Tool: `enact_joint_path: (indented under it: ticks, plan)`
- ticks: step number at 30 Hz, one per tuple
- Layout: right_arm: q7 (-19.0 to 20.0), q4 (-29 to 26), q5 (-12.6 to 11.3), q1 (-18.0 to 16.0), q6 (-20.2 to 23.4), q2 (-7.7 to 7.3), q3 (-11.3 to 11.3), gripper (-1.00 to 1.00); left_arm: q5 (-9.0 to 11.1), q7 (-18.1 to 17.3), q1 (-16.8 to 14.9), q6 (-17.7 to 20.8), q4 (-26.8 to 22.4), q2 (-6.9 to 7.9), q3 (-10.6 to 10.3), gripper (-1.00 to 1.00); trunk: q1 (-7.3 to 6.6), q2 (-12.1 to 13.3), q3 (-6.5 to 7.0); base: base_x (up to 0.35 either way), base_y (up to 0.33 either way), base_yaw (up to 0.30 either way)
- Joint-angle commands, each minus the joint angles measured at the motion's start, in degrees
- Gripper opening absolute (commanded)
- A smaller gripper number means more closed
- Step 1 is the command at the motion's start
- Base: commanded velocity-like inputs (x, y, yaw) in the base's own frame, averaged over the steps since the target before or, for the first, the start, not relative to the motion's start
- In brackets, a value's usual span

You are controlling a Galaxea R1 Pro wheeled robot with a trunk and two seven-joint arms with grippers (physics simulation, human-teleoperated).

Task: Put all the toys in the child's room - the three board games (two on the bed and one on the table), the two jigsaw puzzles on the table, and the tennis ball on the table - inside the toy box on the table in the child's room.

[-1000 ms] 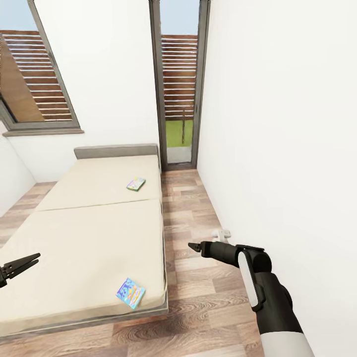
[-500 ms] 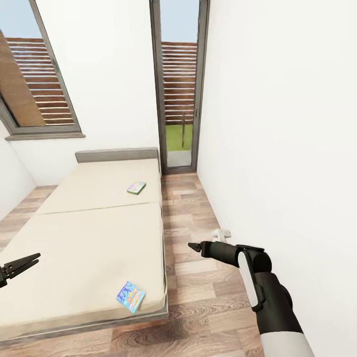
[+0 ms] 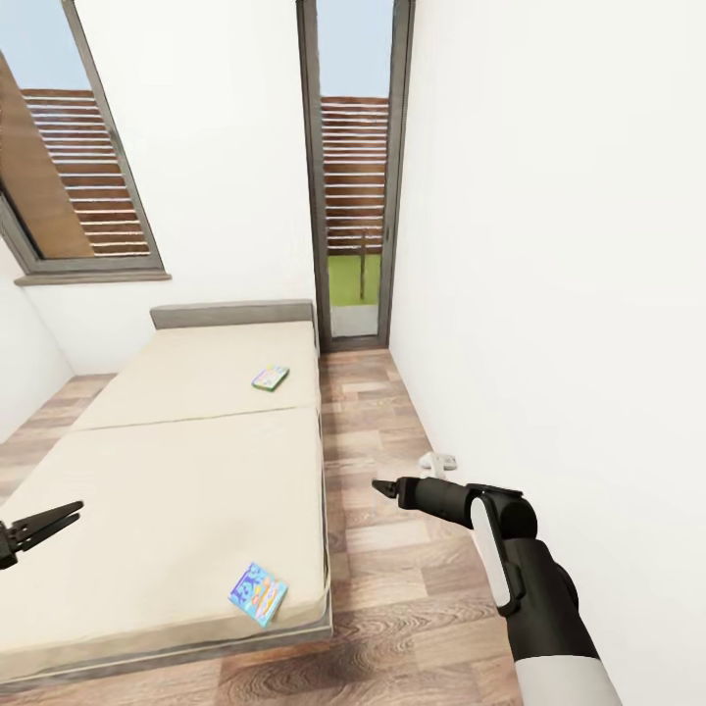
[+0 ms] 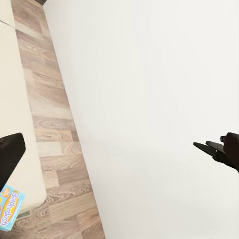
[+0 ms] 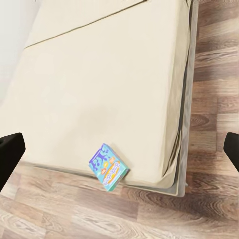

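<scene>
Beige bed [image 3: 176,471] — two board games [image 3: 258,593] apart on it.

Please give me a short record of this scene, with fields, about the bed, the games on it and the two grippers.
place: white-walled room, wood-plank floor
bed: beige mattress, grey headboard
near board game: mostly blue, flat on the mattress at its near corner
far board game: flat on the mattress, nearer the headboard
left gripper: over the bed, empty; open or shut unclear
right gripper: over the floor beside the bed, empty, open
</scene>
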Motion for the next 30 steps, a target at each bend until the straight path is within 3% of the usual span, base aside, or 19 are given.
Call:
enact_joint_path:
  ticks: [1, 30]
  plan:
    - [0.11, -0.04, -0.14, -0.06, 0.37, 0.06, -0.15, 1.00, -0.35, -0.38, -0.07, 0.60, -0.02, 0.00, -0.22, 1.00, 0.04, -0.12, -0.02, 0.000, 0.000, 0.044]
    - [0.11, -0.04, -0.19, -0.06, 0.22, 0.06, -0.15, 1.00, -0.36, -0.38, -0.07, 0.60, -0.02, 0.00, -0.71, 1.00, 0.04, -0.12, 2.72, 0.000, 0.000, 0.063]
